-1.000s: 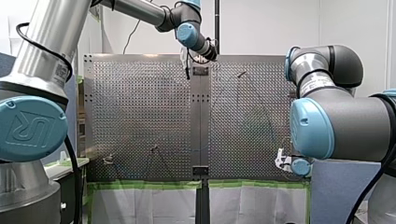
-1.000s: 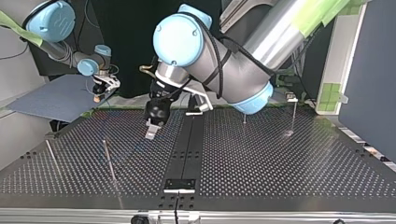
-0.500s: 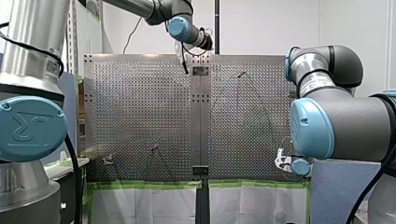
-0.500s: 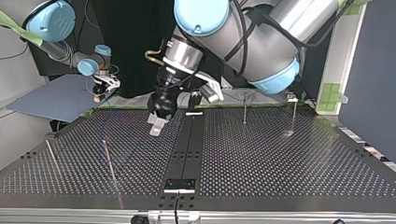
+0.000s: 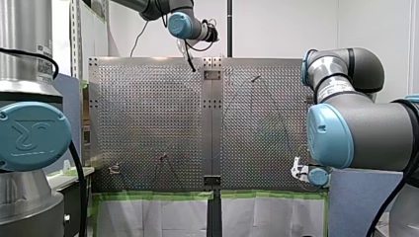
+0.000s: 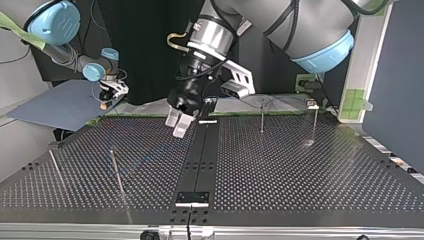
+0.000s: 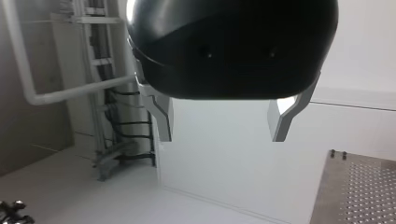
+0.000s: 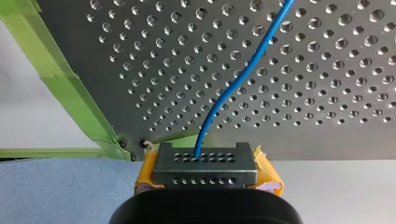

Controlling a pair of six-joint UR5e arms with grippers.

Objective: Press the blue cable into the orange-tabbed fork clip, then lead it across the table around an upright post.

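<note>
My right gripper (image 8: 204, 161) is shut on the blue cable (image 8: 233, 84), yellow pads (image 8: 267, 173) at either side. It hangs off the perforated table's edge (image 6: 107, 97). The cable runs from it over the plate and shows as a faint blue line (image 6: 145, 159) in the top view. My left gripper (image 7: 223, 135) is open with nothing between its metal fingers (image 7: 163, 122). It hovers above the table's middle strip (image 6: 179, 122), at the far edge in the front view (image 5: 191, 66). A thin fixture with a reddish tip (image 5: 162, 158) stands near the table's near edge.
Thin upright posts stand on the plate at the top view's left (image 6: 116, 172) (image 6: 55, 167) and back right (image 6: 262, 116) (image 6: 314, 120). A dark centre rail (image 6: 200, 160) splits the table. Green tape (image 8: 70, 88) lines the table's edge by my right gripper.
My left arm has lifted and swung toward the front view's left, carrying its open gripper higher above the plate. My right arm and the cable have not moved.
</note>
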